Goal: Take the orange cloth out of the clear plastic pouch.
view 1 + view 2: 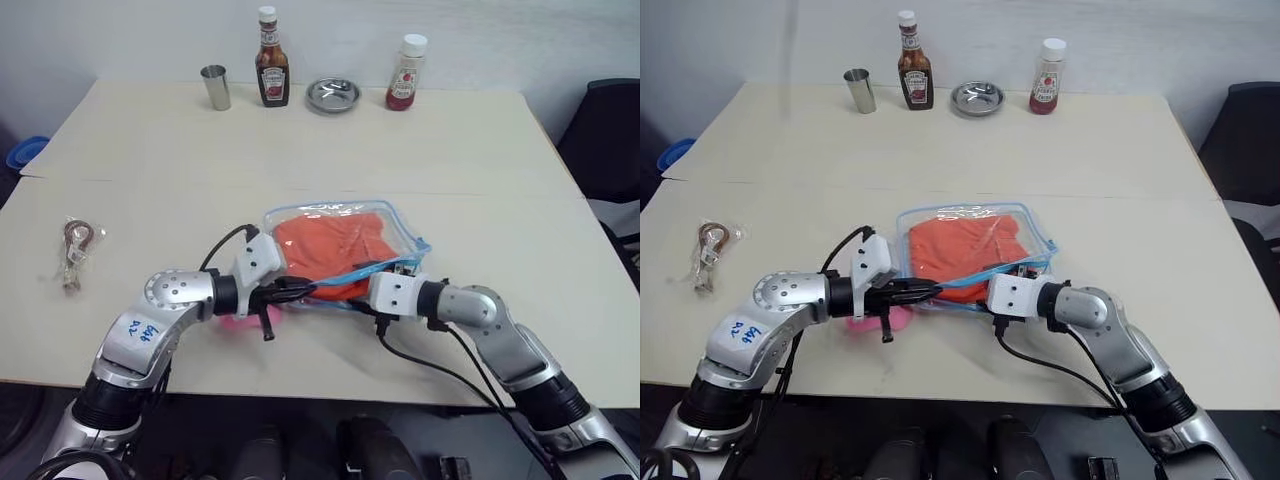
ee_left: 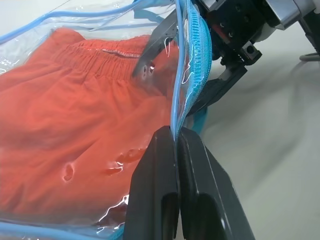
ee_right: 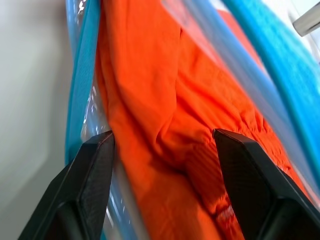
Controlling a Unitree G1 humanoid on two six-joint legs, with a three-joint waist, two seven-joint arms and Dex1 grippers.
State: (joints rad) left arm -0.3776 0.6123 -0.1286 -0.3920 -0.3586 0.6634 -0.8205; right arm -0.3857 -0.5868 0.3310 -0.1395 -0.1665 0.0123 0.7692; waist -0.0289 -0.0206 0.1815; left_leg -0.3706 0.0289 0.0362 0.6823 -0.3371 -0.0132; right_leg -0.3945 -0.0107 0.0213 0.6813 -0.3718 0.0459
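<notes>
Clear plastic pouch [image 1: 400,225] lies on the worktop [image 1: 300,150], orange cloth [image 1: 335,245] inside it. Left gripper [image 2: 176,136] clamped on pouch's blue mouth edge. Right gripper [image 3: 162,142] spread apart, straddling cloth at the mouth. Step: reaching in. Next: pinch cloth, pull out.

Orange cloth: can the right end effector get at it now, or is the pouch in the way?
Probably yes. The left end effector pinches the clear plastic pouch's blue edge, and the right end effector, fingers open, is at the mouth with the orange cloth between them.
</notes>
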